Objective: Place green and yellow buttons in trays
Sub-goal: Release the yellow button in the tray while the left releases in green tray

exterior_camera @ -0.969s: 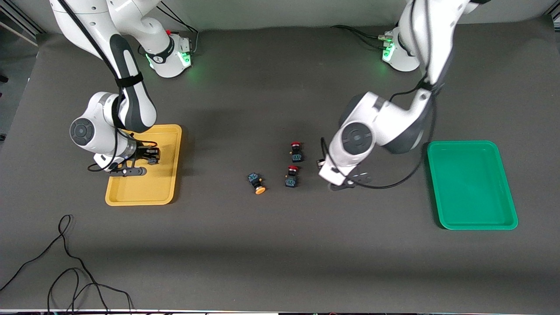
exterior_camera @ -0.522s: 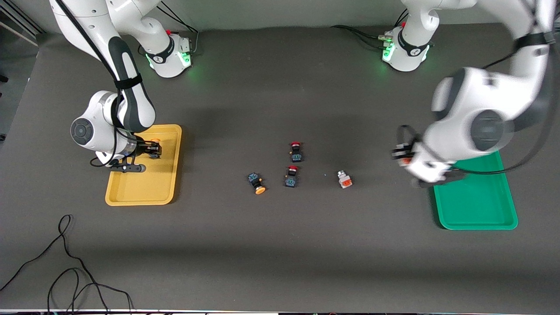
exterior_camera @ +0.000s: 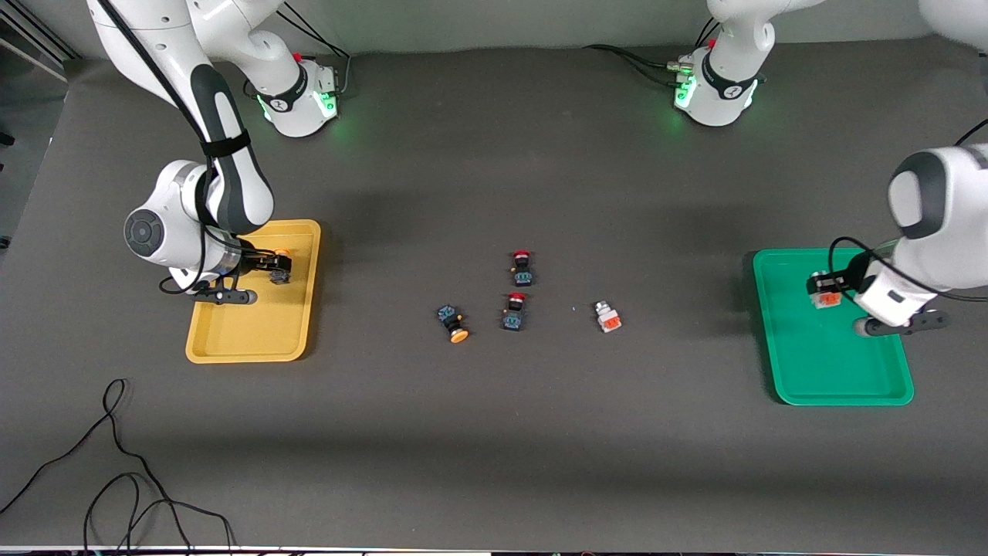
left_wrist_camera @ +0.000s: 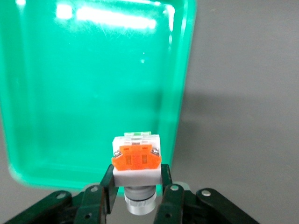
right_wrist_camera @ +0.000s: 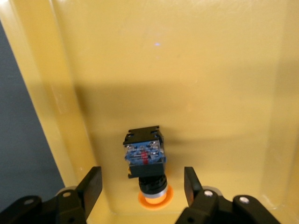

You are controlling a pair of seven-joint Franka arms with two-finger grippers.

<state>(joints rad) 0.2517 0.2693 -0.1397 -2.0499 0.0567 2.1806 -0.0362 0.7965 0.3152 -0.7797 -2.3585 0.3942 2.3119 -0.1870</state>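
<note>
The right pincer (right_wrist_camera: 142,186) stands spread wide in the yellow tray (exterior_camera: 231,340), a yellow-capped switch (right_wrist_camera: 145,158) lying loose between its fingers. The left pincer (left_wrist_camera: 135,186) clamps a white-bodied switch (left_wrist_camera: 136,158) over the green tray (exterior_camera: 834,371). On the dark surface (exterior_camera: 494,448) between the trays lie another yellow-capped switch (exterior_camera: 452,323), another white-bodied switch (exterior_camera: 607,316) and two red-capped switches (exterior_camera: 522,267).

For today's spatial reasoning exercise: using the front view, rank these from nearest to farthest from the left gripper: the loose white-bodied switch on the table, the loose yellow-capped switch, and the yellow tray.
1. White-bodied switch, on the mat, closest to the green tray, over which the left gripper holds another.
2. Yellow-capped switch, mid-table.
3. Yellow tray, at the right arm's end.
</note>
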